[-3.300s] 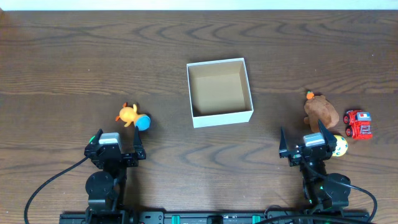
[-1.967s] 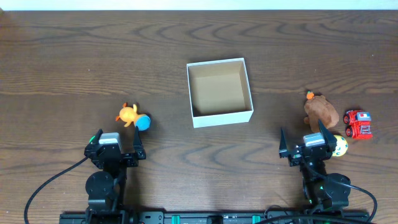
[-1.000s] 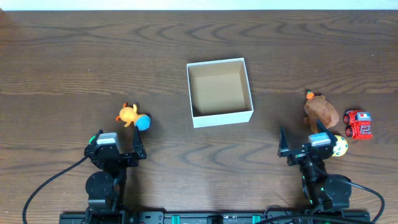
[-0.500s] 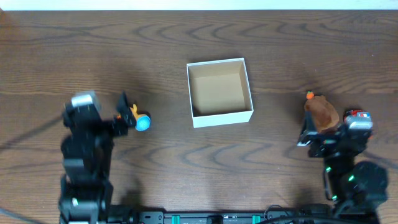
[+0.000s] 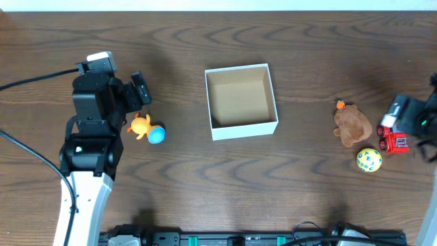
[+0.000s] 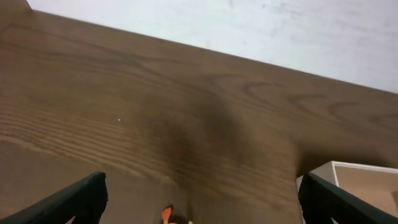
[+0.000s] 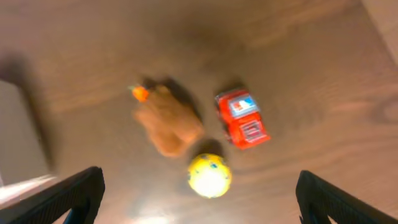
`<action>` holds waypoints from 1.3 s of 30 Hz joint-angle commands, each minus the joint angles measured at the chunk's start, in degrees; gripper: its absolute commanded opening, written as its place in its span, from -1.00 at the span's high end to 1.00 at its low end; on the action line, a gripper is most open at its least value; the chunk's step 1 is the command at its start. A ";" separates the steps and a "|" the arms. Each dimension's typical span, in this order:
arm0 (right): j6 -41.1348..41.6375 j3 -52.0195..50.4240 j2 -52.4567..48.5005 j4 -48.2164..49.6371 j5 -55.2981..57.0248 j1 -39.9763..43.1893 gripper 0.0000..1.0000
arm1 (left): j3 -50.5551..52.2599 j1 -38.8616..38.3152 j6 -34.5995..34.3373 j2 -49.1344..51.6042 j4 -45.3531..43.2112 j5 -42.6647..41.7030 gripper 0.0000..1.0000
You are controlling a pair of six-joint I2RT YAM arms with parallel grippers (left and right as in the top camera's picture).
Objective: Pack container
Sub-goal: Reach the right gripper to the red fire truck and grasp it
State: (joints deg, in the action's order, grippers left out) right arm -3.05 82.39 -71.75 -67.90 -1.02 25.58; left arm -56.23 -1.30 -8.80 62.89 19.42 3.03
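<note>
The container [image 5: 244, 128], a white square box with a brown inside, sits open and empty at the table's middle. An orange toy [image 5: 141, 126] with a blue ball [image 5: 157, 135] lies to its left. My left gripper [image 5: 140, 94] is open and empty high above and behind that toy; only the toy's tip [image 6: 167, 214] shows in the left wrist view between the open fingers [image 6: 202, 202]. A brown plush [image 5: 351, 125], a red truck [image 5: 394, 139] and a yellow ball [image 5: 369, 160] lie at the right. My right gripper [image 5: 418, 120] is open and empty, high over them [image 7: 211, 202].
The right wrist view shows the brown plush [image 7: 169, 122], the red truck [image 7: 242, 118] and the yellow ball [image 7: 209, 175] close together. The container's corner [image 6: 368, 174] shows at the right of the left wrist view. A white wall runs behind the table's far edge [image 6: 249, 25].
Both arms have left the front edge. The left gripper has risen and moved back to the orange toy. The right gripper has swung to the right edge over the red truck.
</note>
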 commanded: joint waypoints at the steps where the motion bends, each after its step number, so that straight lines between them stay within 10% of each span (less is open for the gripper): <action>1: -12.90 3.19 -6.69 -0.46 -1.84 3.96 -0.98 | -1.44 0.04 -0.09 -0.20 -0.48 0.68 -0.96; 11: -28.61 2.95 -22.95 3.43 -1.79 8.50 -0.97 | -1.44 0.04 -0.09 -0.20 -0.85 0.68 -0.96; 39: -26.12 2.91 -40.79 9.55 -2.67 10.73 -0.50 | -1.44 0.04 -0.11 -0.20 -0.81 0.68 -0.96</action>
State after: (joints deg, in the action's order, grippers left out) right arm -29.91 84.33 -111.72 -58.41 -3.05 35.94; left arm -56.23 -1.30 -8.80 62.98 18.83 3.05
